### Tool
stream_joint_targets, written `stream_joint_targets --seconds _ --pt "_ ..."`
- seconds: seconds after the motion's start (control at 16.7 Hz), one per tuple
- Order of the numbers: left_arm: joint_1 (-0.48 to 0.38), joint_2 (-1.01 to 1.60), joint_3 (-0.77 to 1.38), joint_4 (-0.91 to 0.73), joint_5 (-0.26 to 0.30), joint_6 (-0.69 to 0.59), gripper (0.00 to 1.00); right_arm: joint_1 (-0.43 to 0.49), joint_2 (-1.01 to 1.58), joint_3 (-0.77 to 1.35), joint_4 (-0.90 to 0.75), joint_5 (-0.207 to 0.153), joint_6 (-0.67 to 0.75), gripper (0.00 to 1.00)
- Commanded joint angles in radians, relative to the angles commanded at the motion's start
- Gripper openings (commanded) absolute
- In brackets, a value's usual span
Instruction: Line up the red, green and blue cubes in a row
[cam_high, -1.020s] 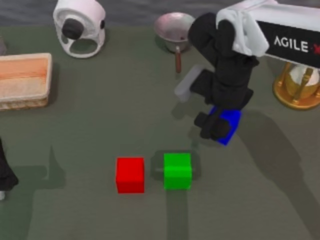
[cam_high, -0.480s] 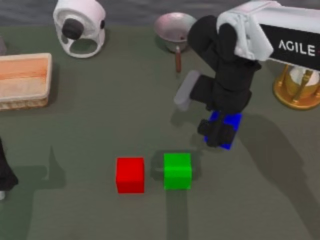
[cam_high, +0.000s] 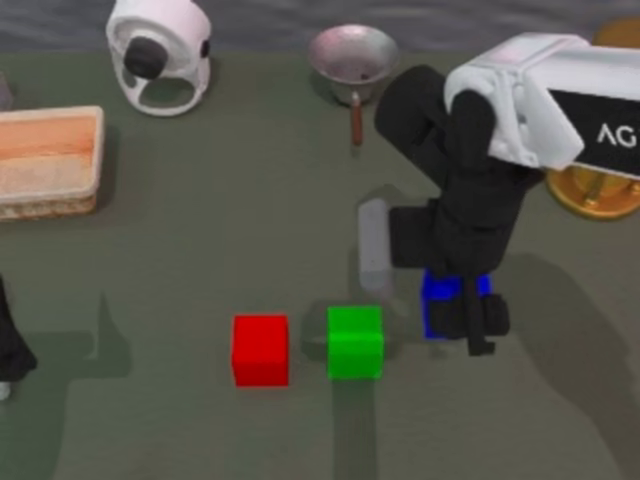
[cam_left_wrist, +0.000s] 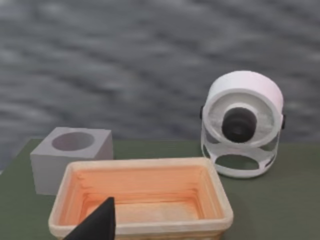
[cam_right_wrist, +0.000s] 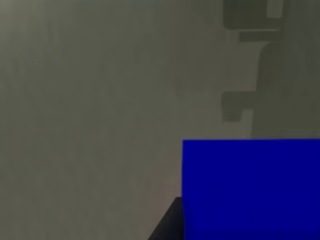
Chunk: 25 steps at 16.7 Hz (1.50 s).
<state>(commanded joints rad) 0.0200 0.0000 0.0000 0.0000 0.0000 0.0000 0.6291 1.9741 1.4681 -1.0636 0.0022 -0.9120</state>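
Note:
The red cube (cam_high: 261, 349) and the green cube (cam_high: 355, 341) sit side by side near the table's front middle, a small gap between them. My right gripper (cam_high: 466, 312) is shut on the blue cube (cam_high: 440, 289), just right of the green cube and a little farther back. In the right wrist view the blue cube (cam_right_wrist: 250, 190) fills the lower corner beside one dark finger (cam_right_wrist: 169, 225), with the arm's shadow on the table beyond. My left gripper (cam_high: 8, 355) is parked at the left edge; one finger (cam_left_wrist: 96, 224) shows, wide of centre, holding nothing.
A wooden tray (cam_high: 48, 160) stands at the left, with a grey holed block (cam_left_wrist: 70, 159) beside it. A white round device (cam_high: 160, 55) and a metal bowl (cam_high: 350, 55) are at the back. A golden hourglass (cam_high: 600, 180) is at the right.
The right arm has carried the blue cube forward and slightly right, from behind the green cube to a spot beside it. The red and green cubes and the left arm have not moved.

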Motion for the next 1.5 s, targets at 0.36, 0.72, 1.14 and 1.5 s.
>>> stream_joint_targets --seconds 0.36,0.72,1.14,1.5 --pt "0.0 0.0 0.0 0.0 0.0 0.0 1.0 -0.001 -0.005 -0.011 0.004 0.0 -0.011 0.0" --pt "0.0 0.0 0.0 0.0 0.0 0.0 1.0 0.001 0.063 -0.124 0.196 0.001 -0.01 0.0" --pt "0.0 0.0 0.0 0.0 0.0 0.0 1.0 0.004 0.089 -0.163 0.254 0.001 -0.013 0.08" --pt "0.0 0.0 0.0 0.0 0.0 0.0 1.0 0.004 0.089 -0.163 0.254 0.001 -0.013 0.53"
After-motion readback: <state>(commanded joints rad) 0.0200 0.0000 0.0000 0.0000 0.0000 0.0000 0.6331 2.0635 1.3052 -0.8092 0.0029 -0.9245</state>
